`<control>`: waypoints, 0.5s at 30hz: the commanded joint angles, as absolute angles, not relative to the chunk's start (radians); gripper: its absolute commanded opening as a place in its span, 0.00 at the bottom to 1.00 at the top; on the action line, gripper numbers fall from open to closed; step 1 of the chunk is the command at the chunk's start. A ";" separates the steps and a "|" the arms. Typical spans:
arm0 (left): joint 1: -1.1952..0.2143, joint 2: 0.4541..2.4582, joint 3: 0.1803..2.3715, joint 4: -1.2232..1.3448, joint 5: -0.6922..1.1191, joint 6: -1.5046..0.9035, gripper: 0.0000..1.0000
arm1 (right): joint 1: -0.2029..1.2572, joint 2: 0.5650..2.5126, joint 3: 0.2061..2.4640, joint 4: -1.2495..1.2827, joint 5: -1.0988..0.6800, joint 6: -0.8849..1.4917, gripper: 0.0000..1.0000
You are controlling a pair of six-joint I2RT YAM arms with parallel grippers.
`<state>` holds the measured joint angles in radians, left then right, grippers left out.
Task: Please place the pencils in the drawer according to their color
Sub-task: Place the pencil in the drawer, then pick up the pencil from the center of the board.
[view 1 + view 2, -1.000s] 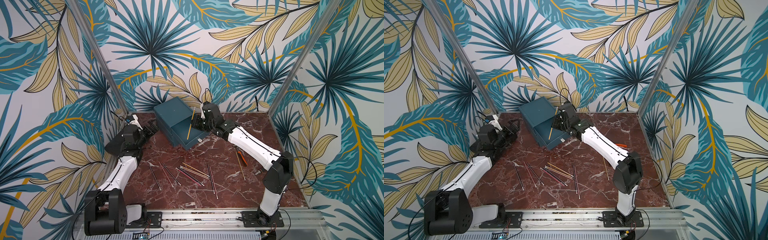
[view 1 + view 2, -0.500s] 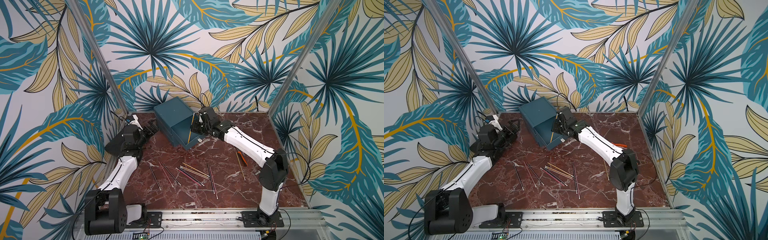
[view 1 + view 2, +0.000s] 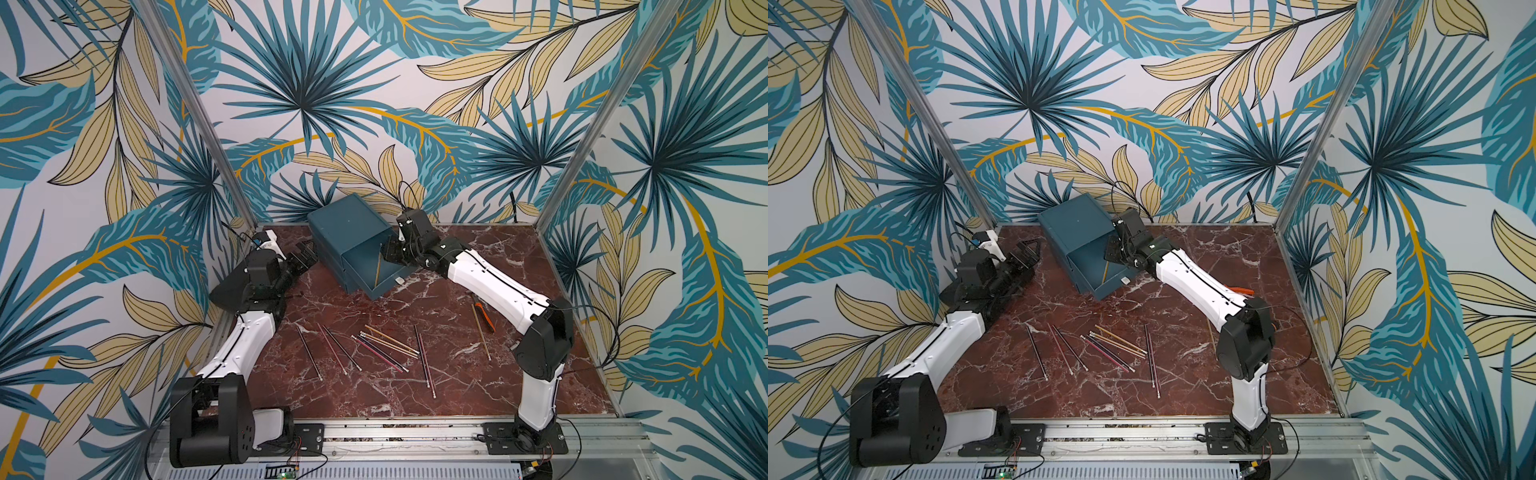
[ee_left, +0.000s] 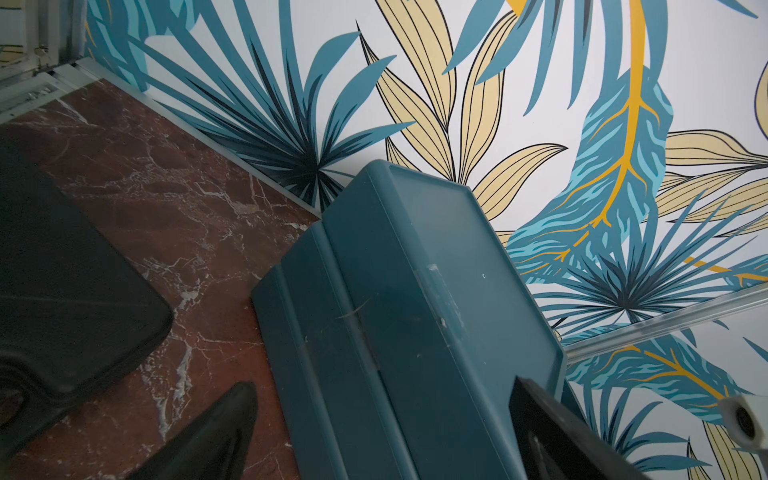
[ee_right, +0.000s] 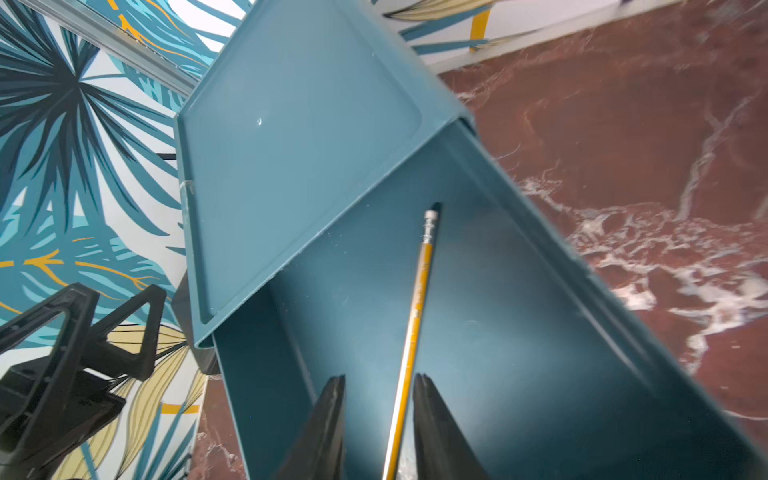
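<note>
The teal drawer chest [image 3: 349,220] [image 3: 1075,222] stands at the back of the table with its top drawer [image 3: 365,259] pulled out. One yellow pencil [image 3: 378,270] [image 5: 419,299] lies inside that drawer. My right gripper [image 3: 388,249] [image 5: 378,378] hangs over the drawer, open, its fingers either side of the pencil with a gap showing. The other pencils [image 3: 386,345] [image 3: 1113,345], yellow, red and black, lie scattered on the marble nearer the front. My left gripper [image 3: 305,255] [image 4: 384,382] is open wide beside the chest's left side [image 4: 415,311].
Orange-handled pliers [image 3: 485,316] and a lone yellow pencil [image 3: 481,332] lie under the right forearm. A flat black case [image 4: 70,291] shows on the marble in the left wrist view. The patterned walls stand close behind the chest.
The right gripper has come down over the open drawer and opened. The yellow pencil, held tilted above the drawer before, now lies in it. The left arm has not moved.
</note>
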<state>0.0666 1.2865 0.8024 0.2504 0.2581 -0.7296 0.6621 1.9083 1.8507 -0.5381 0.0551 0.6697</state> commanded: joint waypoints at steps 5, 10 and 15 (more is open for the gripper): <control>0.089 1.242 0.784 0.267 0.252 -0.710 1.00 | 0.655 1.701 1.769 -0.634 0.245 0.515 0.44; 0.096 1.210 0.760 0.271 0.241 -0.704 1.00 | 0.616 1.569 1.614 -0.724 0.347 0.483 0.45; 0.097 1.190 0.741 0.269 0.229 -0.718 1.00 | 0.535 1.464 1.423 -0.781 0.318 0.504 0.46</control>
<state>0.0864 1.2152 0.7582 0.2504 0.2432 -0.7254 0.5659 1.4788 1.5112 -0.6876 0.3031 0.5137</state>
